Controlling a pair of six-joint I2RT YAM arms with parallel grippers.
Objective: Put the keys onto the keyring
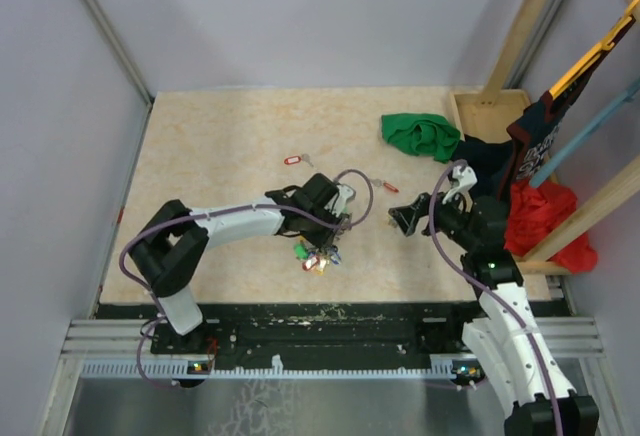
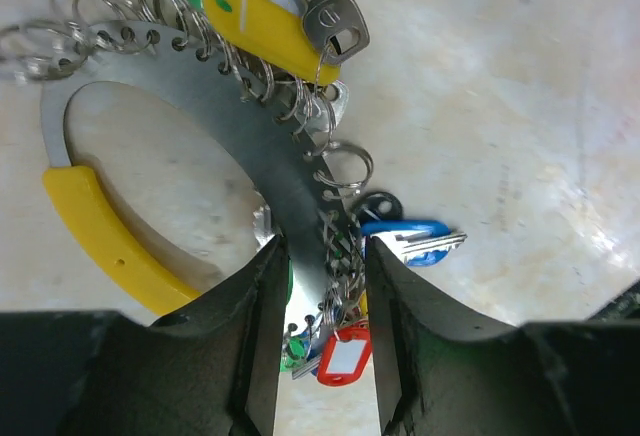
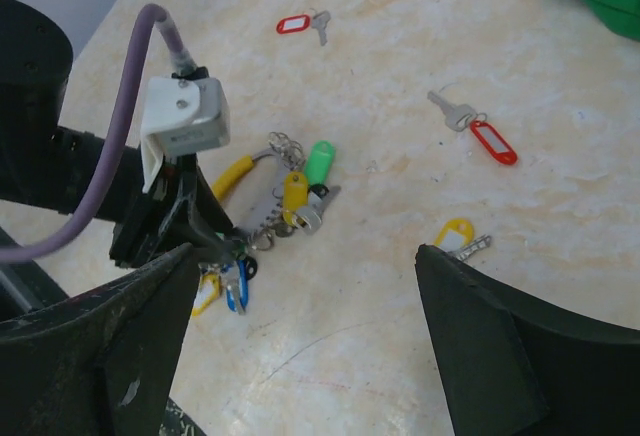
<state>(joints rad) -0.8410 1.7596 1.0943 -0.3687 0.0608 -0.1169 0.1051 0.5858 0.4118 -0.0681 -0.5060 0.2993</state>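
The keyring point(image 2: 230, 126) is a flat grey metal band with a yellow grip and several small rings, keys and coloured tags. It rests on the table, and also shows in the top view point(image 1: 318, 254) and the right wrist view point(image 3: 265, 196). My left gripper point(image 2: 322, 256) is partly open over its band, low over the table point(image 1: 335, 226). My right gripper point(image 3: 305, 286) is open and empty above the table, right of the keyring point(image 1: 412, 218). A loose key with a yellow tag point(image 3: 462, 236) lies by its right finger. No brass key shows.
A key with a red tag point(image 3: 478, 128) lies further back and shows in the top view point(image 1: 385, 185). Another red-tagged key point(image 1: 295, 160) lies behind the left arm. A green cloth point(image 1: 420, 134), dark and red cloths and a wooden frame point(image 1: 520, 26) stand at the right.
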